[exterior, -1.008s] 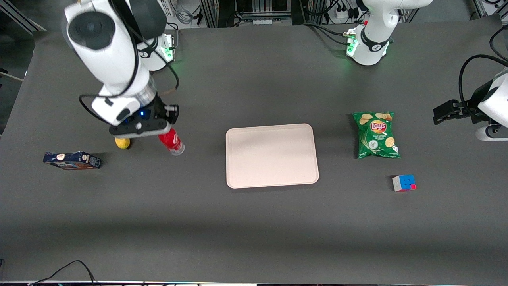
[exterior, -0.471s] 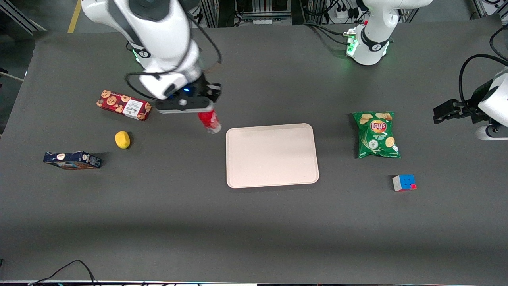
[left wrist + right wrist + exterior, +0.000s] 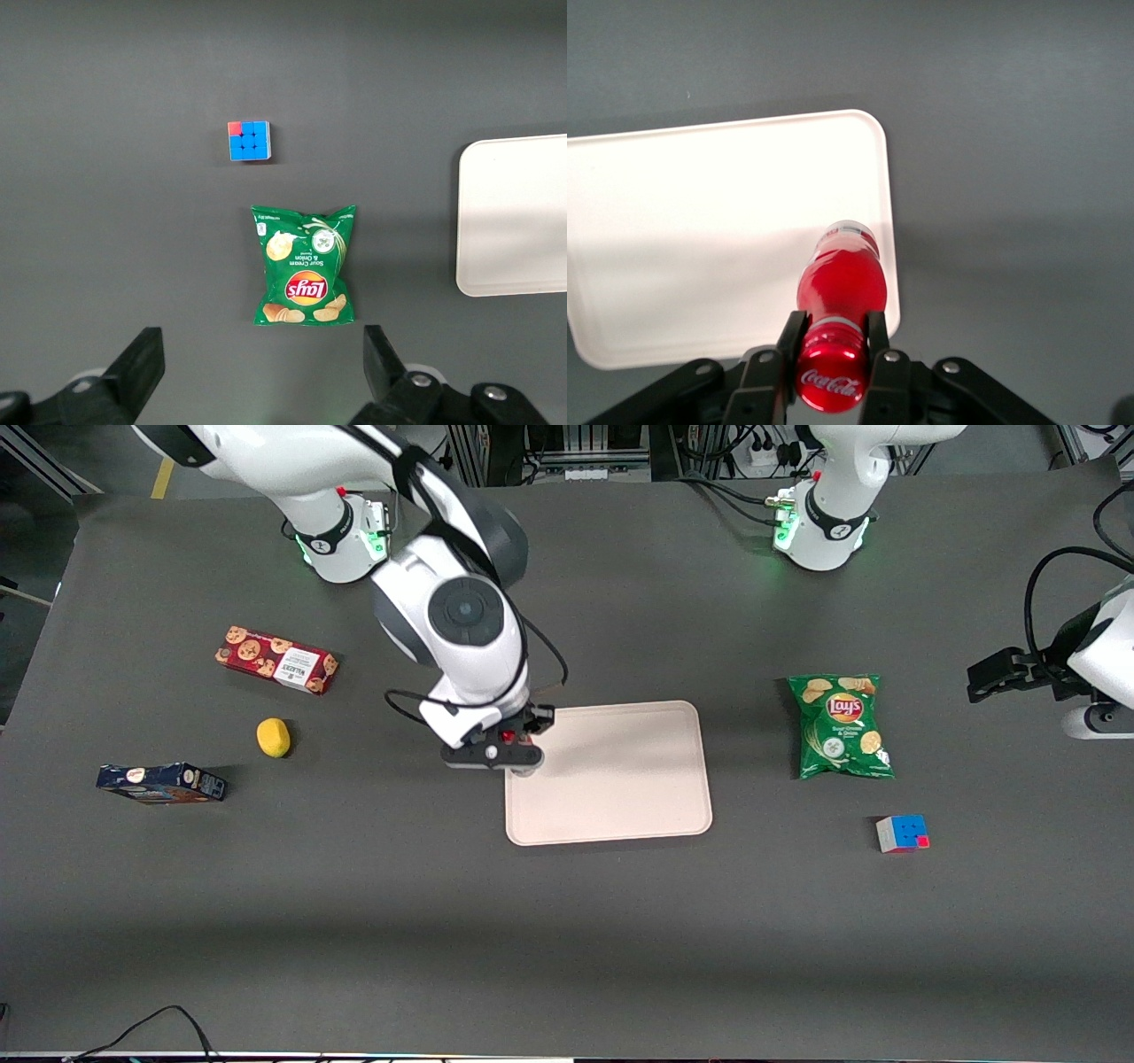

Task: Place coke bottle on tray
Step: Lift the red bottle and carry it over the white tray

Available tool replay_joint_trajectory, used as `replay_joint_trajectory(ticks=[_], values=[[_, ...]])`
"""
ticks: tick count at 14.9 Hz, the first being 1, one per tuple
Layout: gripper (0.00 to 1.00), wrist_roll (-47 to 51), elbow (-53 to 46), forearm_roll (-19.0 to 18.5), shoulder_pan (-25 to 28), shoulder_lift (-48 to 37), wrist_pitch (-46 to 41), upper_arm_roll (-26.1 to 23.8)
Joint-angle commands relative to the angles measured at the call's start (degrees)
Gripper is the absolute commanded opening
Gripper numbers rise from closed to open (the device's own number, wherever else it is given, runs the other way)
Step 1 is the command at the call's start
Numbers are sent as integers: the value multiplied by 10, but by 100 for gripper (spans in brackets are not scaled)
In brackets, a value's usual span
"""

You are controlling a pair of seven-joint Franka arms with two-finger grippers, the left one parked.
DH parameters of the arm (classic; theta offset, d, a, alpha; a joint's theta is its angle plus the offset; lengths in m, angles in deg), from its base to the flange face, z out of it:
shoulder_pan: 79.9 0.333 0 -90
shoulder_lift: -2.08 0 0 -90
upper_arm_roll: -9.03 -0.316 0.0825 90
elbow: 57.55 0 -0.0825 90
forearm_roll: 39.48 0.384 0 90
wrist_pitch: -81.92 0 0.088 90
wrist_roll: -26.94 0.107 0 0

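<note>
My gripper (image 3: 833, 332) is shut on the neck of the coke bottle (image 3: 840, 283), a small bottle with a red cap, red label and clear base. The bottle hangs below the fingers (image 3: 875, 329), over the pale pink-beige tray (image 3: 700, 239) close to its edge. In the front view my gripper (image 3: 509, 755) is above the tray (image 3: 620, 779) at the edge nearest the working arm's end, and the hand hides most of the bottle (image 3: 524, 770). The tray also shows in the left wrist view (image 3: 518, 212).
A green Lay's chip bag (image 3: 840, 726) and a puzzle cube (image 3: 902, 833) lie toward the parked arm's end. A red cookie box (image 3: 276, 660), a lemon (image 3: 273, 737) and a dark blue box (image 3: 159, 783) lie toward the working arm's end.
My gripper has carried the bottle from beside the lemon across the table to above the tray's edge. The red cookie box, hidden by the arm before, is in view now.
</note>
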State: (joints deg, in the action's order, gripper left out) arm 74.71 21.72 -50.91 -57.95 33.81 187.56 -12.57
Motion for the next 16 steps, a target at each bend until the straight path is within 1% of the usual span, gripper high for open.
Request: replay_joint_trajectory(ticks=[1, 3, 10, 11, 12, 13, 14, 15, 16], values=[[0, 31, -11, -49, 5, 47, 40, -4], [0, 45, 4, -54, 5, 53, 71, -5], [0, 58, 15, -56, 2, 62, 89, -5], [7, 58, 17, -56, 2, 60, 90, -5], [17, 58, 17, -56, 1, 60, 90, -5], [54, 58, 17, -56, 1, 61, 90, -5], [69, 58, 17, -56, 1, 62, 91, -5], [100, 59, 17, -56, 0, 62, 91, -5], [100, 59, 16, -56, -1, 61, 91, -5]])
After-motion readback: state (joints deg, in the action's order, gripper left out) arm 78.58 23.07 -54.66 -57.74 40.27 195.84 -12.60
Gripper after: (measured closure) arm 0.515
